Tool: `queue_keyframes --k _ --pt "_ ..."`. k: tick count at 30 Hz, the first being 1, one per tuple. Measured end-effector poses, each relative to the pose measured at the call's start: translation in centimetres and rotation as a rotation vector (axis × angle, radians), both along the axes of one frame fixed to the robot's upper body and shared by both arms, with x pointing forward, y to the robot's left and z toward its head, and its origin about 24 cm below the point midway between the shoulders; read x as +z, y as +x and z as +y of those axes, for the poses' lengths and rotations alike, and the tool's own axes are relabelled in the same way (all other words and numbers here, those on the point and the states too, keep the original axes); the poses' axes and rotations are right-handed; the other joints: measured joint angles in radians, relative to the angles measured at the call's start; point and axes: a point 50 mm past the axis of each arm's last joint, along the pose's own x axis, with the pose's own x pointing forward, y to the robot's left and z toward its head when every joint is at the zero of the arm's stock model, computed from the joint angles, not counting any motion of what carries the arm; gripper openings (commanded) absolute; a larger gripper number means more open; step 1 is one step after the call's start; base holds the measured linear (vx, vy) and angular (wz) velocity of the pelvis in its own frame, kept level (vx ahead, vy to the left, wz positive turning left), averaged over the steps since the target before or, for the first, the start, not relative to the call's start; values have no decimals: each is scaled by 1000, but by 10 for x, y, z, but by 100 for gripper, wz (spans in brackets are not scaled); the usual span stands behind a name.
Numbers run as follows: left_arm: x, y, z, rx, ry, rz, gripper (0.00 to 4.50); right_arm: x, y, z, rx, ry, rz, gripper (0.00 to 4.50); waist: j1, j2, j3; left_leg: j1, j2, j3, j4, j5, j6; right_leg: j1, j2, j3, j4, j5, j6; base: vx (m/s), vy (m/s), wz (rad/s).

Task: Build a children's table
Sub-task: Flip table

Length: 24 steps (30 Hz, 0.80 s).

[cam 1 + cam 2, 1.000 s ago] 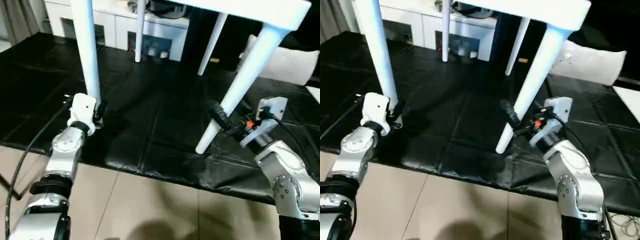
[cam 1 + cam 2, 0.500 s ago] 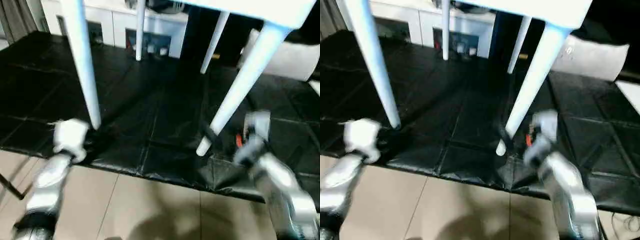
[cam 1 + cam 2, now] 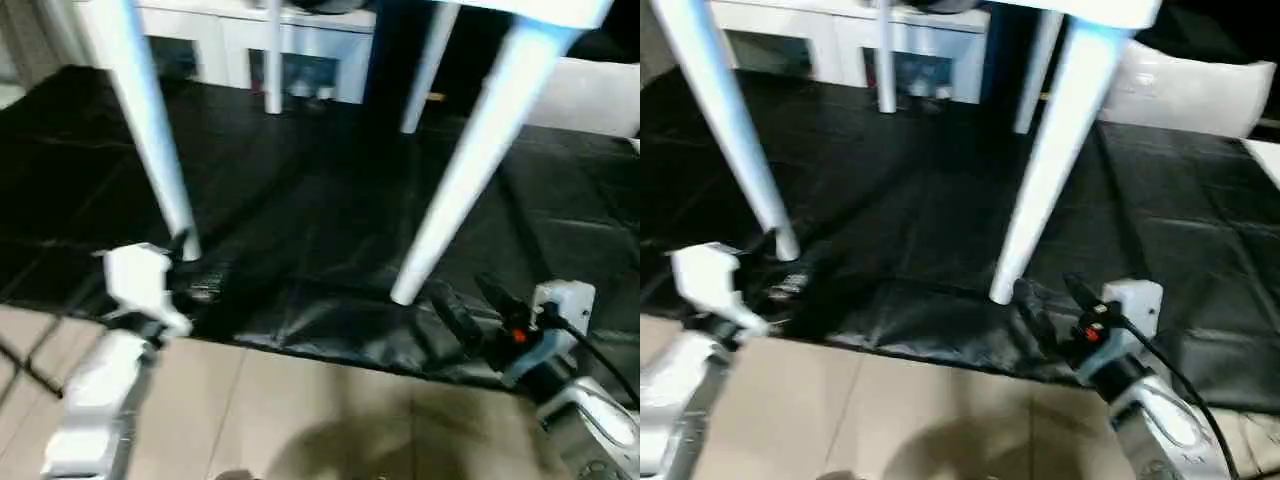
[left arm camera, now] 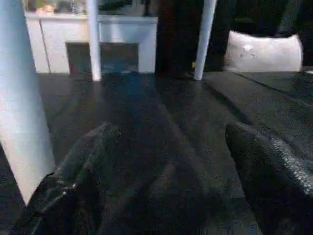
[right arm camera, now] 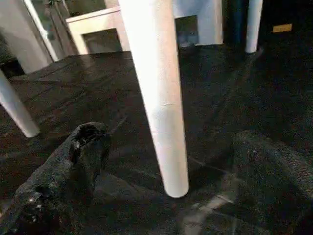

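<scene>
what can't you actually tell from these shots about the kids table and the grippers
- Tabletop: cut off by the top edge in both eye views, so the leg sockets are hidden.
- Far legs: their upper parts run out of frame.
- Left gripper: blurred in the eye views; the left wrist view shows its fingers spread beside the near left leg.
- Right gripper: open, near the right front leg, holding nothing.

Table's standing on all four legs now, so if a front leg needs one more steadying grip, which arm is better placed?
Probably the right. The right gripper, fingers spread, sits just short of the near right leg. The left gripper is beside its leg's foot.
</scene>
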Motion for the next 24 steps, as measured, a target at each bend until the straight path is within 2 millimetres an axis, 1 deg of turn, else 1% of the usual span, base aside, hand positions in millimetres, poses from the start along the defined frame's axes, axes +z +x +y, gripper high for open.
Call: queue_keyframes --k 2,3,5,9,10,11,12,13,14,16,17,18,19,20,21,22,23,24 --pt "-4 -3 -1 25 1 42 385 -1 5 3 -29 -23 10 450 -9 -1 1 -2 0 -1 0 0 0 0 0 0 -3 1 1 0 0 0" --pt "-5 -8 -3 30 0 59 385 -3 9 3 -68 -33 35 450 -9 -3 2 -2 0 -1 0 0 0 0 0 0 -4 1 1 0 0 0" --pt "-5 -12 -6 31 -1 82 385 -7 11 2 -79 -31 77 450 -7 -6 4 -2 -2 -1 0 0 1 0 0 1 -5 1 2 0 0 0" --pt "-6 -16 -6 36 1 108 385 -8 12 5 -50 -27 80 450 -1 -5 6 -3 -4 -1 -2 -3 5 -2 0 6 -6 2 4 0 0 0" --pt "-6 -16 -6 38 3 114 385 -9 12 6 -51 -35 83 450 0 -4 7 -6 -5 -1 -4 -3 5 -3 0 7 -6 2 4 0 0 0" --pt "-7 -16 -5 39 5 121 385 -9 12 7 -49 -39 82 450 -1 -3 6 -13 -5 -2 -3 1 12 -7 1 7 -5 4 3 0 0 0" --pt "-6 -16 -6 39 6 122 385 -9 12 8 -49 -43 73 450 -1 -2 4 -25 -5 -2 1 3 14 -18 1 7 0 8 -3 0 0 0" --pt "-6 -16 -6 38 8 123 385 -8 13 9 -52 -51 56 450 -5 -1 -4 -50 -5 -4 17 9 17 -47 0 8 16 14 5 0 0 0" --pt "-6 -16 -6 37 9 122 385 -7 13 9 -59 -56 48 450 -7 0 -6 -75 -6 -10 31 9 17 -70 1 10 29 14 5 0 0 0" --pt "-6 -15 -6 31 12 121 385 -9 11 10 -63 -67 49 450 -9 4 -10 -127 -7 -23 55 15 26 -111 2 6 43 23 1 -41 -5 5" --pt "-6 -15 -6 26 15 124 385 -11 10 11 -61 -70 54 450 -9 6 -10 -137 -7 -24 54 17 38 -118 2 2 37 32 -2 -130 -10 6" --pt "-7 -15 -7 9 20 127 385 -13 8 12 -60 -67 63 450 -7 10 -8 -140 -3 -24 47 24 48 -115 3 -4 17 40 -11 -130 -10 6" --pt "-7 -16 -8 -1 21 130 385 -15 8 12 -60 -66 68 450 -8 16 0 -128 2 -22 42 21 44 -100 3 -12 1 44 -6 -154 4 1" --pt "-7 -16 -9 -7 21 132 385 -16 8 11 -61 -65 75 450 -12 24 16 -102 11 -16 40 16 36 -79 0 -25 -11 41 -3 -161 12 -7" --pt "-7 -16 -9 -15 30 132 385 -18 7 12 -59 -61 76 450 -3 50 39 -81 28 -14 33 9 18 -41 -3 -48 45 -21 17 -161 12 -7" --pt "-3 -14 -10 -30 42 116 385 -20 4 11 -67 -55 81 450 17 36 43 -79 30 0 35 10 17 -42 -17 -31 164 -91 17 -79 -1 8" --pt "3 -10 -12 -43 49 93 385 -25 1 9 -75 -58 98 450 69 17 40 -81 33 41 37 10 16 -23 -15 6 239 -141 12 -49 -72 14" --pt "7 -12 -12 -39 50 70 385 -24 5 11 -70 -60 91 450 95 -26 27 -98 28 76 59 9 8 12 -19 87 247 -271 43 -49 -72 14"
